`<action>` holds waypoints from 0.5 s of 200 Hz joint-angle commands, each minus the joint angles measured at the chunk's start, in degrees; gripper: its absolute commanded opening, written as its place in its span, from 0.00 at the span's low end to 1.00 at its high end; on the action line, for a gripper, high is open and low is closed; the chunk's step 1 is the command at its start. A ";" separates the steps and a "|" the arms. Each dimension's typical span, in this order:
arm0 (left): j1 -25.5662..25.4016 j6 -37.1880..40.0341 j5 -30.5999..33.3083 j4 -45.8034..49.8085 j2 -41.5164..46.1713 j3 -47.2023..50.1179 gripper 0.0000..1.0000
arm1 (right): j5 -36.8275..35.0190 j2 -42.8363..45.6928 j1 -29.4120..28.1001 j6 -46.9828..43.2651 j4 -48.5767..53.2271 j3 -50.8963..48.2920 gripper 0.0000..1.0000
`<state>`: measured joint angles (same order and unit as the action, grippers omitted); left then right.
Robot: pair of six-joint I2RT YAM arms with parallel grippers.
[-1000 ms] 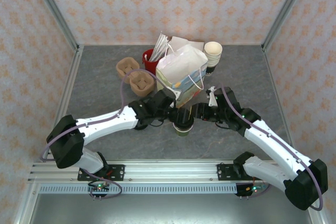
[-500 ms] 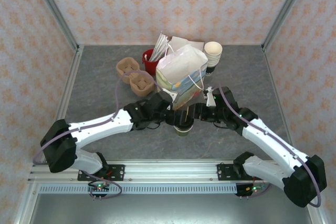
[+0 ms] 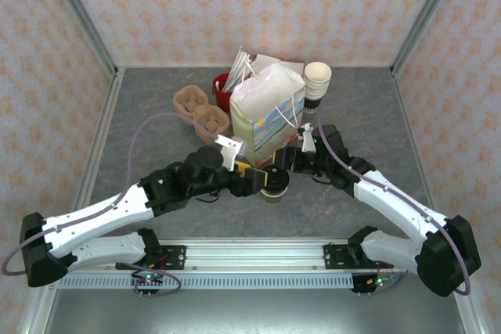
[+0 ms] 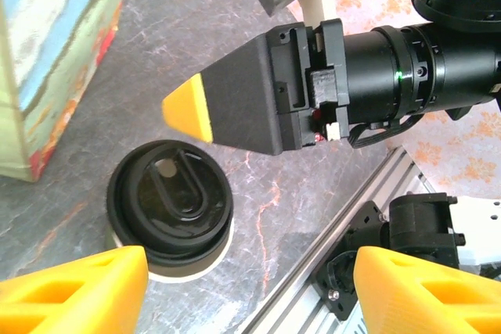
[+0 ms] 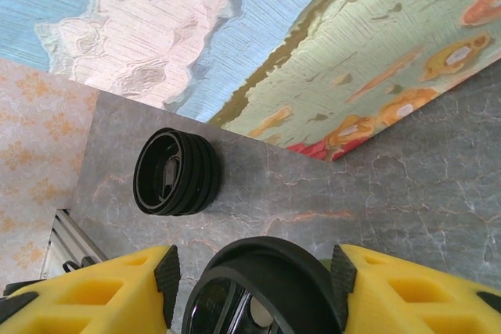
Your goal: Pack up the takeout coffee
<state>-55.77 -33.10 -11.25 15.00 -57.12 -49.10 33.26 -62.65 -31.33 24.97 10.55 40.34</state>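
Note:
The takeout coffee (image 3: 273,186), a small cup with a black lid and greenish sides, stands upright on the grey table just in front of the paper bag (image 3: 267,109). My right gripper (image 3: 280,167) hovers over it, open; in the right wrist view the lid (image 5: 262,291) lies between the yellow fingers (image 5: 94,291), with no clear contact. My left gripper (image 3: 250,181) is just left of the cup, open wide and holding nothing. In the left wrist view the cup (image 4: 168,209) sits beyond the left gripper (image 4: 250,295), under the right finger (image 4: 227,103).
A low stack of black lids (image 5: 176,171) stands upright by the bag's base (image 5: 313,37). Behind the bag are brown pulp carriers (image 3: 202,111), a red cup (image 3: 224,88) and stacked cream cups (image 3: 317,78). The metal rail (image 3: 250,252) runs along the near edge.
The left arm's elbow has swung out to the left and its gripper has risen, still beside the cup. The right gripper has edged in over the cup. The bag stands more upright. The cup stays put.

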 commanded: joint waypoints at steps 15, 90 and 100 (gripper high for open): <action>0.18 -0.56 4.70 4.40 5.07 1.57 0.71 | 1.70 -0.81 0.12 -1.76 -3.73 -0.64 0.56; 0.14 -0.50 5.31 5.40 6.65 1.99 0.71 | 4.00 0.73 0.12 -1.72 -6.09 -4.46 0.56; 0.19 -0.48 5.29 5.43 6.58 1.86 0.71 | 4.74 0.73 0.06 -1.45 -6.86 -4.82 0.57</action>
<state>-55.77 -33.15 -7.33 19.77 -51.09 -48.14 35.94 -63.05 -31.33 24.34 7.31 36.38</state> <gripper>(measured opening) 0.713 0.564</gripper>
